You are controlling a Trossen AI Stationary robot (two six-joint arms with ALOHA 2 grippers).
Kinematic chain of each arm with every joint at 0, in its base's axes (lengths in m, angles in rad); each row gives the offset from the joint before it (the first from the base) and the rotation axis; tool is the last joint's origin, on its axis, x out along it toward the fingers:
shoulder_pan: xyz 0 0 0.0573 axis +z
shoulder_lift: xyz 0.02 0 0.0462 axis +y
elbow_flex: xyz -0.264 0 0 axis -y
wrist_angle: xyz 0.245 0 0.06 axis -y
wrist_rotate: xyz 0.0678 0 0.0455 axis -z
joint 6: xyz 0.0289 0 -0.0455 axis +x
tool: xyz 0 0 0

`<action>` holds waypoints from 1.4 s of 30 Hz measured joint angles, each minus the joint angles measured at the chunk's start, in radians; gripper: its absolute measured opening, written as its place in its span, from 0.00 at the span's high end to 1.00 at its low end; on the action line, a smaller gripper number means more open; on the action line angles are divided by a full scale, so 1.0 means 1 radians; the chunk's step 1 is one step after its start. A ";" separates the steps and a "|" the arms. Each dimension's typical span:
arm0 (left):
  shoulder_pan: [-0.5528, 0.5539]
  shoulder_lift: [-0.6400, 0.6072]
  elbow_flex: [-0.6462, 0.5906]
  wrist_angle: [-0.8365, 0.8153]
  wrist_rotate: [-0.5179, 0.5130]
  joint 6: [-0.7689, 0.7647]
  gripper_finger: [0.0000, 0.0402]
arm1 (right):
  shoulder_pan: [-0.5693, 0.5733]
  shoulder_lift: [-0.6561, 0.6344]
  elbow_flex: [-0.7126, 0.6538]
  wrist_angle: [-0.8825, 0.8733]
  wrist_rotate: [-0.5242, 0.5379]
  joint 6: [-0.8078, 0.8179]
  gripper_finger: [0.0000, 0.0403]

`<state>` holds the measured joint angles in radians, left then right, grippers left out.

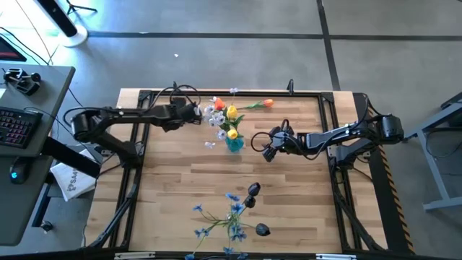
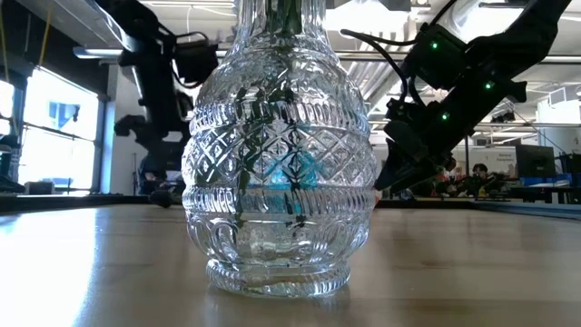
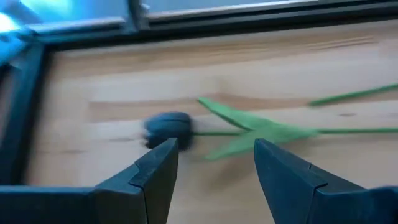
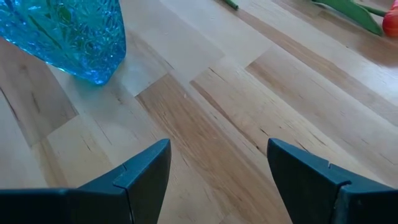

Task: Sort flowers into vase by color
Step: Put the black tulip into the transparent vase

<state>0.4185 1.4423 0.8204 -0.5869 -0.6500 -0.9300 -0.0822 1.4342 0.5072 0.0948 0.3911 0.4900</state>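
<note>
A blue glass vase (image 1: 234, 143) (image 4: 68, 37) stands mid-table with yellow tulips (image 1: 232, 123) and white sprays (image 1: 215, 115) above it. An orange tulip (image 1: 267, 103) (image 4: 390, 25) lies flat near the far edge. A dark bud (image 3: 169, 126) on a green leafy stem (image 3: 261, 130) lies on the wood by the table's black frame. My left gripper (image 1: 195, 112) (image 3: 214, 146) hovers open above the bud. My right gripper (image 1: 268, 142) (image 4: 217, 146) stands open over bare wood, right of the blue vase. A clear cut-glass vase (image 2: 277, 154) stands near the front edge.
Blue sprays (image 1: 231, 211) and three dark buds (image 1: 253, 191) (image 1: 262, 230) spread out by the near edge. A loose white blossom (image 1: 209, 144) lies left of the blue vase. A black frame (image 1: 303, 92) rims the table. Bare wood lies at mid-left and mid-right.
</note>
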 joint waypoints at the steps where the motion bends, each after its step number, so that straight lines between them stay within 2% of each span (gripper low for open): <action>1: -0.004 -0.011 -0.007 0.030 0.023 0.001 0.50 | 0.000 0.000 0.000 0.000 0.002 0.000 0.35; 6: 0.001 0.032 -0.027 0.288 0.194 0.071 0.50 | 0.000 0.000 0.000 0.002 0.013 0.007 0.35; 8: 0.023 0.080 -0.007 0.328 0.289 0.112 0.50 | 0.000 0.000 0.000 0.007 0.011 0.007 0.35; 10: 0.048 0.141 0.040 0.328 0.337 0.168 0.50 | 0.000 0.000 0.000 0.010 0.009 0.004 0.35; 13: 0.076 0.236 0.113 0.256 0.342 0.263 0.50 | 0.000 0.000 0.000 0.016 0.003 0.003 0.35; 18: 0.093 0.357 0.207 0.252 0.311 0.468 0.50 | 0.000 0.000 0.000 0.026 0.002 0.000 0.35; 24: 0.091 0.413 0.263 0.239 0.412 0.651 0.50 | 0.000 0.000 0.000 0.024 0.002 0.000 0.35; 32: 0.107 0.416 0.261 0.250 0.425 0.765 0.50 | 0.000 0.000 0.000 0.022 -0.003 0.000 0.35; 37: 0.120 0.434 0.256 0.251 0.481 0.802 0.51 | 0.000 0.000 0.000 0.022 -0.007 0.003 0.35; 42: 0.120 0.443 0.256 0.242 0.478 0.804 0.60 | 0.000 0.000 0.000 0.022 -0.008 0.002 0.35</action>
<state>0.5385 1.8854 1.0769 -0.3445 -0.1716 -0.1260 -0.0822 1.4342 0.5072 0.1169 0.3836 0.4923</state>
